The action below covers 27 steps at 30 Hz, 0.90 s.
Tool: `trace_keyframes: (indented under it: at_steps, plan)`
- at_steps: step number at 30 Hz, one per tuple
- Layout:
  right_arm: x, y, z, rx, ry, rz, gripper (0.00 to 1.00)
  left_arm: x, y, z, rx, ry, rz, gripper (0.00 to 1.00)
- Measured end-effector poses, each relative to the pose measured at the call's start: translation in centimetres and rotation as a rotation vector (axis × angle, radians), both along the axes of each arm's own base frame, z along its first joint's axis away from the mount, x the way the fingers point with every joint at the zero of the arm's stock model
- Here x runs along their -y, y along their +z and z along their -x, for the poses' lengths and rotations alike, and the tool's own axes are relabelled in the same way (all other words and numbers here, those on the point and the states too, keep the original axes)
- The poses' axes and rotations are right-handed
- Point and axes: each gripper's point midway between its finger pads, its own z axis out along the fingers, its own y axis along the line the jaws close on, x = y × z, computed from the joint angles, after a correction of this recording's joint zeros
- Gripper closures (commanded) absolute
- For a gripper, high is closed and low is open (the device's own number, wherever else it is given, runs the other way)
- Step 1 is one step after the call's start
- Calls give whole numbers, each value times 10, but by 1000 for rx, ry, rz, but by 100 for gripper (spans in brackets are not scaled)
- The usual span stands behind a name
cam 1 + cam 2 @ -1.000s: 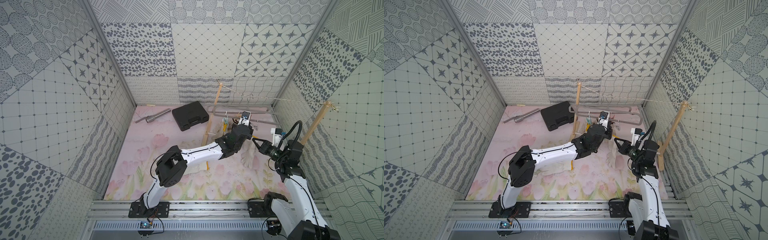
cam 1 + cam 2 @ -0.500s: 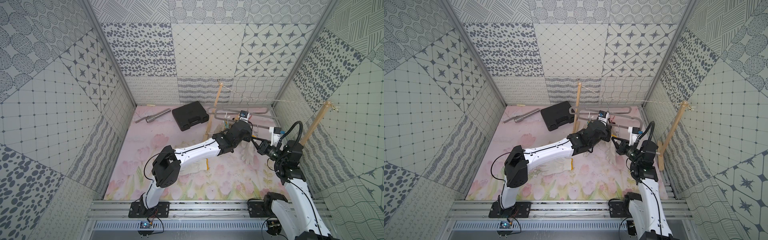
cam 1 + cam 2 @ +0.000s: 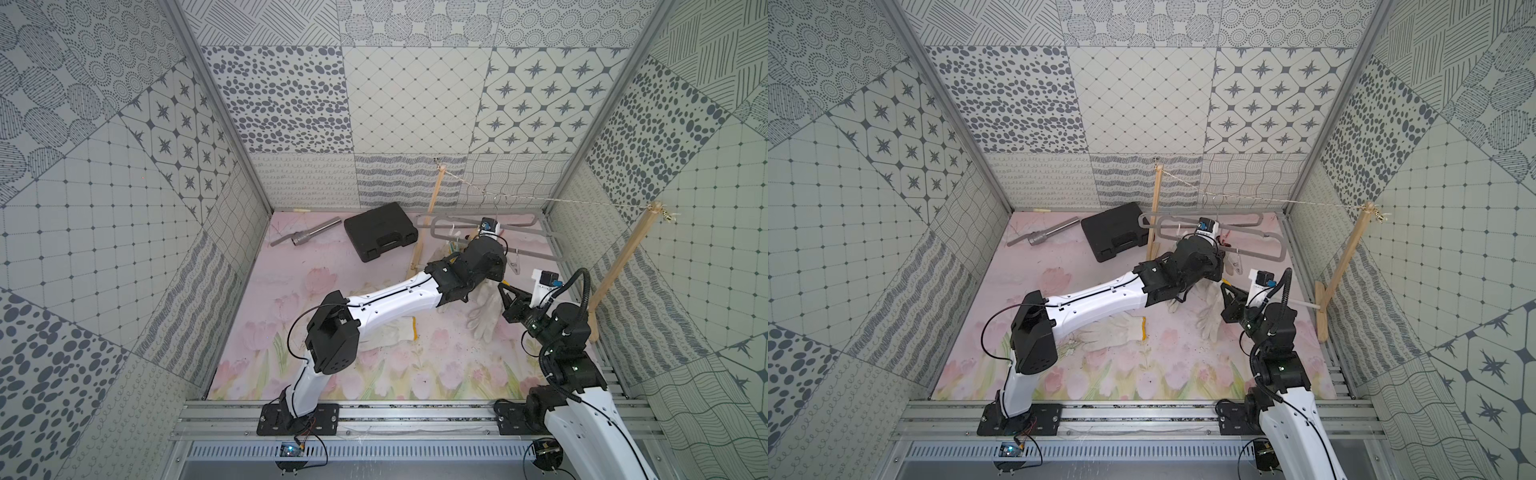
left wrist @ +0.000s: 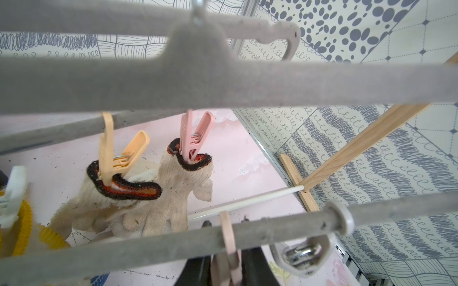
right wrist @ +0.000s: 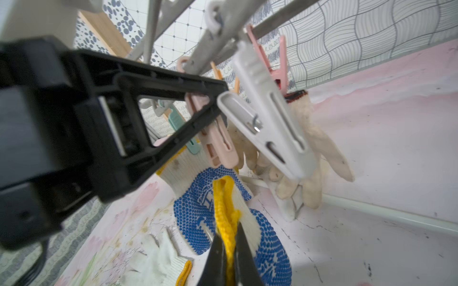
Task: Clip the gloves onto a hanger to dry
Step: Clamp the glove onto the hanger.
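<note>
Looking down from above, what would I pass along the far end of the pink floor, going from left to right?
In a top view: metal pipe tool → black case → wooden post → grey hanger → second wooden post.

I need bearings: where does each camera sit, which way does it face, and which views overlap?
Top views: high above the front rail, looking down toward the back wall; left arm, right arm, hanger show.
Left wrist: above the hanger bars, facing clipped cream gloves; left gripper squeezes a pale pink peg.
Right wrist: low over the mat, facing the pegs; right gripper pinches the blue-dotted glove.
Shared: both wrist views show that peg and cream gloves.
</note>
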Motion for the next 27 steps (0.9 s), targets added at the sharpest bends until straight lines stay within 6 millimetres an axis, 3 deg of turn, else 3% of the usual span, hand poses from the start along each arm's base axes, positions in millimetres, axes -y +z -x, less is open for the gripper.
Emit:
trace_keyframes:
  at_steps: [6, 19, 27]
  plan:
    - [8, -2, -3, 0, -57, 21, 100, 1, -1, 0, -16, 3, -4, 100]
    - [0, 1, -5, 49, -77, 85, 100, 3, -7, -11, -59, 28, -14, 100]
    - [-6, -14, -17, 8, -99, 128, 100, -3, -9, -14, -83, 42, -22, 100]
